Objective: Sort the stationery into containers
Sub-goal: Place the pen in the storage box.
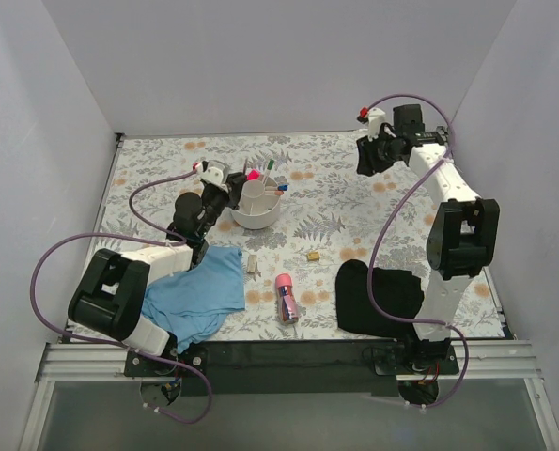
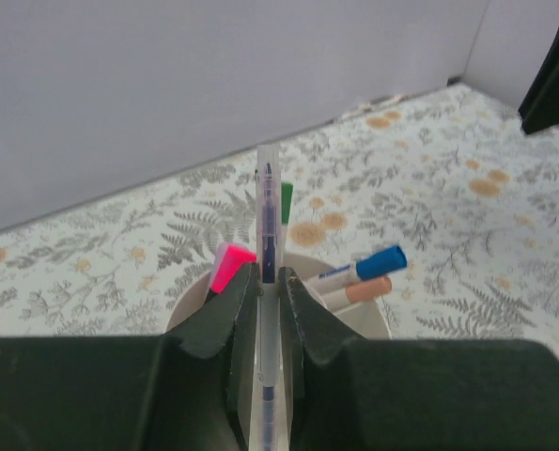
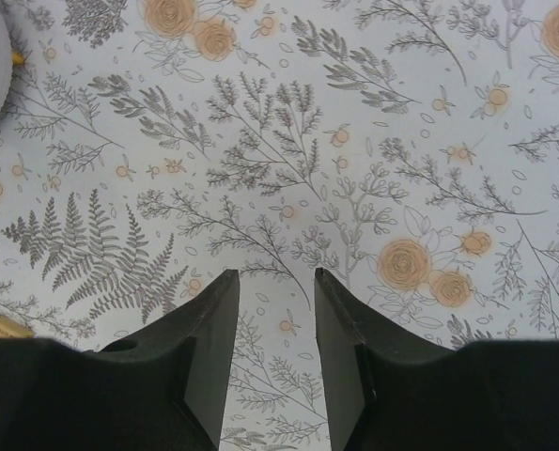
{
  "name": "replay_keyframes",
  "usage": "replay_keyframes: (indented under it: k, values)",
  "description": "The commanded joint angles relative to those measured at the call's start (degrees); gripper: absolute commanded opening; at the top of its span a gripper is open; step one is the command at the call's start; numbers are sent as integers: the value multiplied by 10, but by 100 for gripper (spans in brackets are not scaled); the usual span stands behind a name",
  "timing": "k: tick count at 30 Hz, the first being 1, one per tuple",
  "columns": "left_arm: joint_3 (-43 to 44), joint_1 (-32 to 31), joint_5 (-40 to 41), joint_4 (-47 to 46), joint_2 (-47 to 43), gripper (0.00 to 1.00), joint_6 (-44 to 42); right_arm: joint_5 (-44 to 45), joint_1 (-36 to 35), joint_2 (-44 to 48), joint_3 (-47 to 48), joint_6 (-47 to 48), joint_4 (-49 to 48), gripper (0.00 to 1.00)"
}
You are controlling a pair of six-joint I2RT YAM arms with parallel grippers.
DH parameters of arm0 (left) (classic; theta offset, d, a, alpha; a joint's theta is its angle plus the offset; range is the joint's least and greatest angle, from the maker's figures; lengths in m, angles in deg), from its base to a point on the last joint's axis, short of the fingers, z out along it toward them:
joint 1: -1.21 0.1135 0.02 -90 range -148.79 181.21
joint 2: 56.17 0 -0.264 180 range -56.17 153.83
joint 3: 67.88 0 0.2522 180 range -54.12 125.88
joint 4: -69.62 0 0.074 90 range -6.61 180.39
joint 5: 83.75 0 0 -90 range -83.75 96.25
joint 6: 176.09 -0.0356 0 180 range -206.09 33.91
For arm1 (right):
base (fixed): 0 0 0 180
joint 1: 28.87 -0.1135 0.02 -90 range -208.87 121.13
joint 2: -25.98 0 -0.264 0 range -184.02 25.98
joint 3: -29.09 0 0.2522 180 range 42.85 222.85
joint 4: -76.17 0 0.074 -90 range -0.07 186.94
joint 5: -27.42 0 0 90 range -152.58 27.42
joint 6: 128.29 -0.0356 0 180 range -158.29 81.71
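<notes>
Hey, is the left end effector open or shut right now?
Shut. The left wrist view shows the left end effector clamped on a clear pen, right by the white organiser.

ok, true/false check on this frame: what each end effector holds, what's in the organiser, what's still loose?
1. The left end effector grips a clear pen at the white organiser. True.
2. The right end effector holds a marker. False: it is open, with nothing between its fingers.
3. The pink tube is already in the organiser. False: it lies loose between the blue cloth and the black cloth.
4. A blue-capped marker sits in the organiser. True.
</notes>
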Motion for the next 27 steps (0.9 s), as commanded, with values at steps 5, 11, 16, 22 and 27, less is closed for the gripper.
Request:
replay_keyframes:
  k: [5,11,16,22,27]
  values:
    - [-1,3,50,-127,-7,0,30,27,-52,35,-30,29,26,47]
    - [-14,8,58,-150,24,0,49,38,-62,26,-13,35,34,47]
    - [-3,14,57,-166,66,0,56,39,-62,9,29,38,49,47]
    - [13,20,44,-149,83,5,63,36,-62,9,22,35,47,47]
    - [26,24,30,-130,82,56,60,33,-62,10,13,34,46,48]
